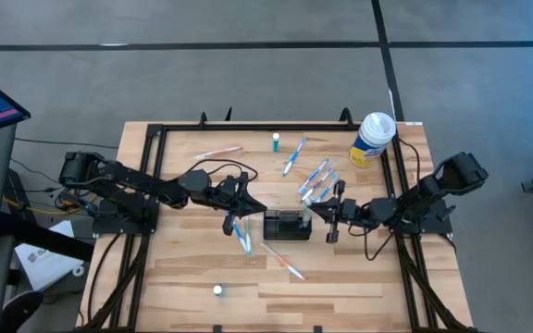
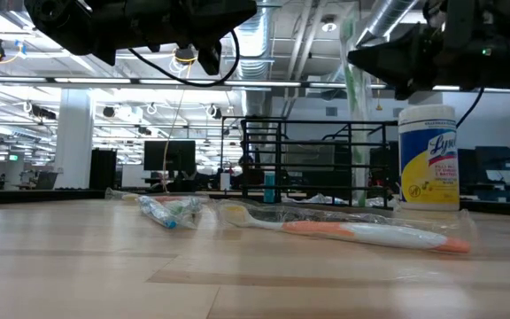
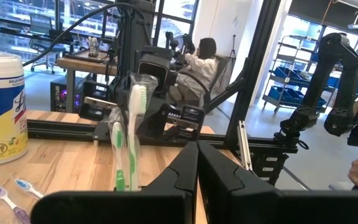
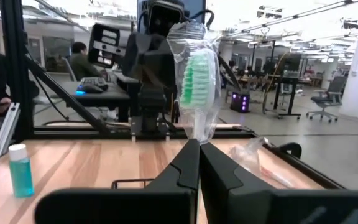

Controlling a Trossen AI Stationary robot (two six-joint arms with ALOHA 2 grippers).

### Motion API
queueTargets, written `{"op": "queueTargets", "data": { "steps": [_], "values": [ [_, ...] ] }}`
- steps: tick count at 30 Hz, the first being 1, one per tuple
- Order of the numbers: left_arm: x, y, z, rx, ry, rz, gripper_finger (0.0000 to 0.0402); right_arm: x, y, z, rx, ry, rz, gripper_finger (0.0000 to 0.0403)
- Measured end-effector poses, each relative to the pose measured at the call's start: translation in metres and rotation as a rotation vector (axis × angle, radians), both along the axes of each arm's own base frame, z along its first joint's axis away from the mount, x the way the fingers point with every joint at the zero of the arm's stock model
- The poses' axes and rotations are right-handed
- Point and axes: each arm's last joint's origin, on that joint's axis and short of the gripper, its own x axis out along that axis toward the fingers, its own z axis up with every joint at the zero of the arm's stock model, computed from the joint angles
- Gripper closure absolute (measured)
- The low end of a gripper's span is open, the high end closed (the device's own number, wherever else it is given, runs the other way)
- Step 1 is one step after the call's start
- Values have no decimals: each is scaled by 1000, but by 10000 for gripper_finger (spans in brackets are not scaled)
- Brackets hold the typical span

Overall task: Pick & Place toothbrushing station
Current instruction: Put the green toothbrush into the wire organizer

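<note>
Two arms meet mid-counter from my remote seat; left gripper (image 1: 260,211) sits just left of the toothbrushing station (image 1: 286,225), right gripper (image 1: 309,209) just at its upper right; station itself stands on the wooden counter (image 1: 183,268) near the middle, between both grippers; I can't tell whether either tip touches it.

Left jaws pressed together, nothing between them in the left wrist view; right jaws closed on a wrapped green toothbrush in the right wrist view.

Green toothbrush (image 3: 129,134) in clear wrap stands upright just past the left fingers (image 3: 179,171); same brush shows bristle side on (image 4: 197,81), held by the right fingers (image 4: 185,165); it seems to stand in the station, but the base is hidden, can't confirm.

Wipes canister (image 1: 374,139) at the far right corner of the counter, well apart from the station; small teal bottle (image 1: 275,141) near the far edge; several wrapped toothbrushes lie loose: a cluster (image 1: 317,178) between canister and station, one blue brush (image 1: 293,155) beside the bottle, one pale brush (image 1: 216,153) toward the far left, one orange-white brush (image 1: 285,262) on the near side of the station, blue-green ones (image 1: 241,234) under the left arm; small white ball-like item (image 1: 217,290) near the front edge.

Person seated (image 3: 197,62) at a desk beyond the counter.
</note>
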Motion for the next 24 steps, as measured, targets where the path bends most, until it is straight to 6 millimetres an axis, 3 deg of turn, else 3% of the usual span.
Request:
{"op": "queueTargets", "data": {
  "steps": [24],
  "values": [
    [0, 0, 0, 0, 0, 0, 399, 1, -1, -20, -8, 190, -8, 403]
  ]
}}
